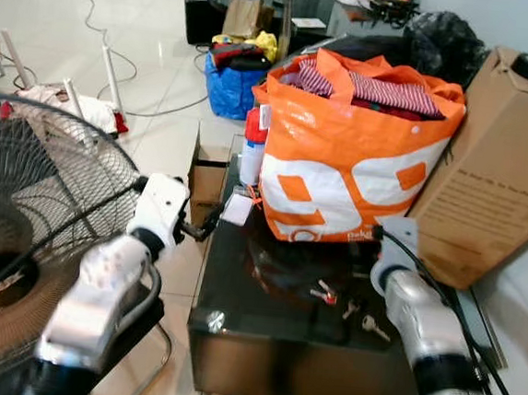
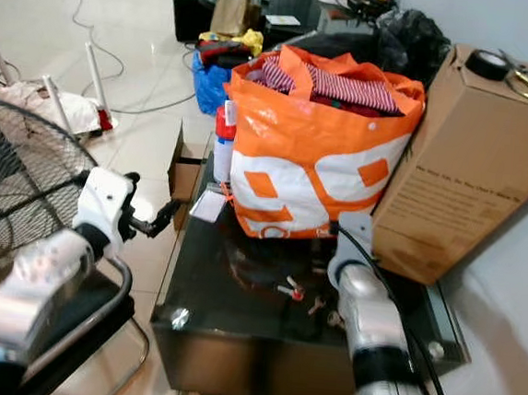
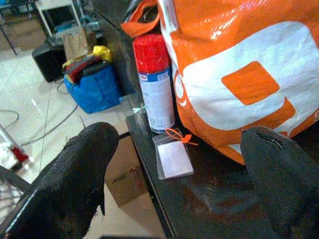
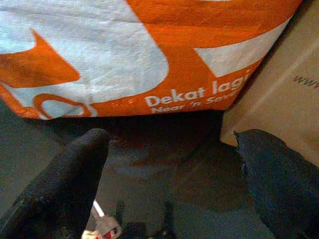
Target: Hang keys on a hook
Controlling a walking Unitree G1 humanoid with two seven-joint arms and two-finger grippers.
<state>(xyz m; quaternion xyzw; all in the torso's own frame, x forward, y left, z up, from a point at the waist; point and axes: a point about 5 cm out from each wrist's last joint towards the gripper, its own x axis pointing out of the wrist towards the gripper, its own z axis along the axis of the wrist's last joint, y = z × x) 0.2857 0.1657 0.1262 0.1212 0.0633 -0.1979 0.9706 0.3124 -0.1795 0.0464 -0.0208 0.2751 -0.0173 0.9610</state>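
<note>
While spread wide, right gripper (image 4: 172, 164) above keys (image 1: 347, 306).

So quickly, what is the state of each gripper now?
Left gripper: open, holding nothing, near the spray can.
Right gripper: open, holding nothing, above the keys.

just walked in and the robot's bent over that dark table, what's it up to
The robot stands at a dark glass-topped table that holds a big orange-and-white shopping bag full of clothes. A small bunch of keys with a red tag lies on the table, not yet picked up. The right gripper hovers open just above them, near the bag's base. The left gripper is open too, at the table's left edge beside a red-capped spray can.
</note>
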